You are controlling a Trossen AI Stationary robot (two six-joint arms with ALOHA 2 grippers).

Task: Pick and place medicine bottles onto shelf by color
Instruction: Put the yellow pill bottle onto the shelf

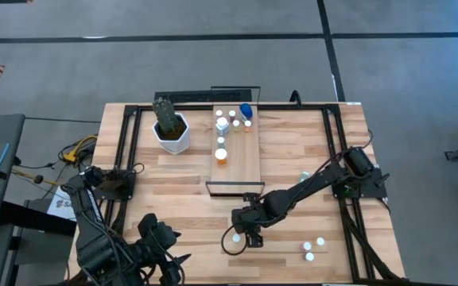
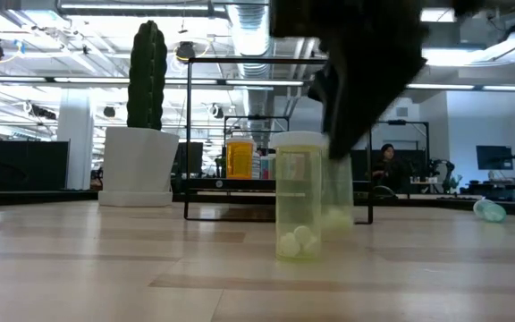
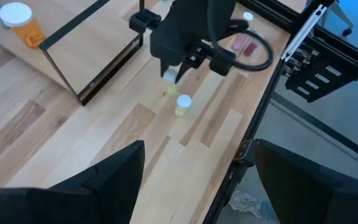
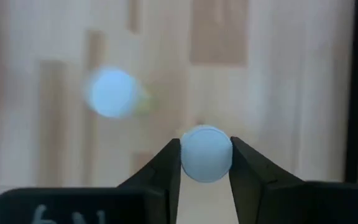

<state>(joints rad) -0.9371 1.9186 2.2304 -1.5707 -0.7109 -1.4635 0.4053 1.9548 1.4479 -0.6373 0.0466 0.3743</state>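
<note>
A small clear yellow-green medicine bottle with a white cap [image 4: 206, 153] is clamped between the two dark fingers of the right end effector [image 1: 252, 230], near the front middle of the light-wood desk [image 1: 181, 199]. A second, similar white-capped bottle [image 1: 235, 236] stands upright on the desk just beside it. Behind them, the long light-wood shelf with a dark metal frame [image 1: 242, 163] is seen carrying several white-capped bottles, an orange one [image 1: 221, 156] and a larger blue one [image 1: 246, 110]. Three more white-capped bottles [image 1: 314, 248] are seen toward the desk's front right. The left end effector [image 1: 159, 238] is held spread wide, empty, at the front left edge.
</note>
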